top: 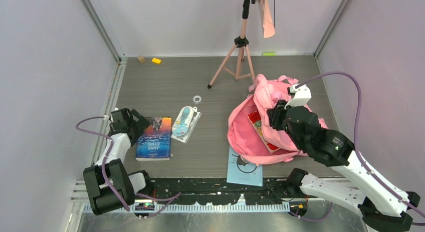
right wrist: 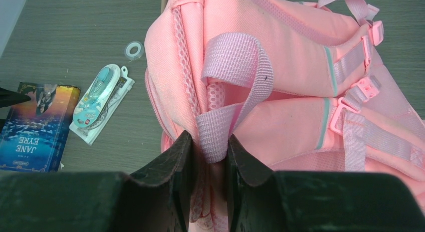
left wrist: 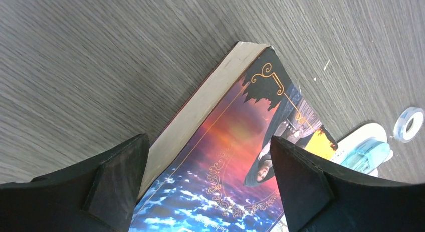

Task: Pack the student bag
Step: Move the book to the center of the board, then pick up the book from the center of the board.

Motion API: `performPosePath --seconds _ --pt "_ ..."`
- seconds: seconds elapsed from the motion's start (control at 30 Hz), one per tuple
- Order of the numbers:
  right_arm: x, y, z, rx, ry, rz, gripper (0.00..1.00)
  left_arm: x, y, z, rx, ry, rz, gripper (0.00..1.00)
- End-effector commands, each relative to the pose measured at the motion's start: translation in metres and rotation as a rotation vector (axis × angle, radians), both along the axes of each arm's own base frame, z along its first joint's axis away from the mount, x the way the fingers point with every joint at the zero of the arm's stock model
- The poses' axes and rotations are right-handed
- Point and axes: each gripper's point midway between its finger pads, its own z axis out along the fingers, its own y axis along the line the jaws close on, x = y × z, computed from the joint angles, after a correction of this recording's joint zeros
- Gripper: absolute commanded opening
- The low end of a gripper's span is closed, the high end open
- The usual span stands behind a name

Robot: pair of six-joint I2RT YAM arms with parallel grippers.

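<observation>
Grey wood-grain tabletop [top: 210, 81], walled by pale panels, carries everything in view. From the right gripper [right wrist: 206, 157] outward: its jaws are seen nearly pressed together on the webbing carry loop [right wrist: 235, 86] at the top of the student bag [top: 265, 122], which lies right of centre on the table with its mouth held open toward the left, something red visible inside. A thin light-blue booklet [top: 244, 168] is partly tucked under the bag's near edge. The left gripper [left wrist: 208, 177] is spread wide, its fingers [left wrist: 115, 177] straddling the far corner of a paperback book [top: 154, 139], the left one just beside the page edge, contact not confirmed. Beside the book lie a packaged blue item [top: 185, 123] and, farther off, a small tape ring [top: 197, 98]. The step in hand is judged to be picking up the book while the bag is kept open. Next, the jaws would need to be closed on the book's corner, then the book lifted and carried across to the bag's mouth.
</observation>
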Motion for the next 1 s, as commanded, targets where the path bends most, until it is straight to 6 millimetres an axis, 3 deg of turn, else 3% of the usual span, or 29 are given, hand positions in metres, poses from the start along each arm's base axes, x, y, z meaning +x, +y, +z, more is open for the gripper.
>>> performPosePath --seconds 0.0,0.17,0.47,0.73,0.83,0.97 --pt "0.006 -0.009 0.040 0.125 -0.125 -0.074 0.00 0.001 -0.003 0.015 0.020 0.034 -0.092 0.94" --pt "0.009 -0.003 0.043 0.138 -0.138 -0.056 0.00 -0.013 -0.019 0.004 -0.034 0.108 -0.155 0.99" --pt "0.010 0.000 0.047 0.139 -0.153 -0.044 0.00 -0.026 -0.096 0.005 -0.058 0.131 -0.350 1.00" --pt "0.007 -0.003 0.046 0.165 -0.154 -0.051 0.00 -0.039 -0.083 -0.005 0.065 0.214 -0.369 1.00" --pt "0.007 -0.004 0.046 0.163 -0.155 -0.055 0.00 -0.035 -0.098 -0.010 -0.008 0.200 -0.413 0.98" --pt "0.008 -0.005 0.046 0.159 -0.156 -0.060 0.00 -0.027 -0.118 -0.014 -0.101 0.160 -0.462 0.82"
